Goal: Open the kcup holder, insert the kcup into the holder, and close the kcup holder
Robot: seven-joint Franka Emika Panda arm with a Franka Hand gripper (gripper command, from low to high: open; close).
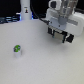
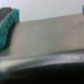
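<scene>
The kcup (image 1: pixel 17 49), a tiny pale pod with a bright green top, stands upright on the white table (image 1: pixel 40 65) toward the exterior view's left. My gripper (image 1: pixel 58 36) hangs well to the pod's right and farther back, its two dark fingers spread apart with nothing between them. The kcup holder cannot be made out in the exterior view, where the white arm covers that area. In the wrist view two teal finger pads show at the edges. A blurred grey surface with a dark band (image 2: pixel 50 67) fills the rest, and I cannot tell what it is.
A white bottle-like post (image 1: pixel 25 10) stands at the back of the table on the exterior view's left. The background behind it is dark.
</scene>
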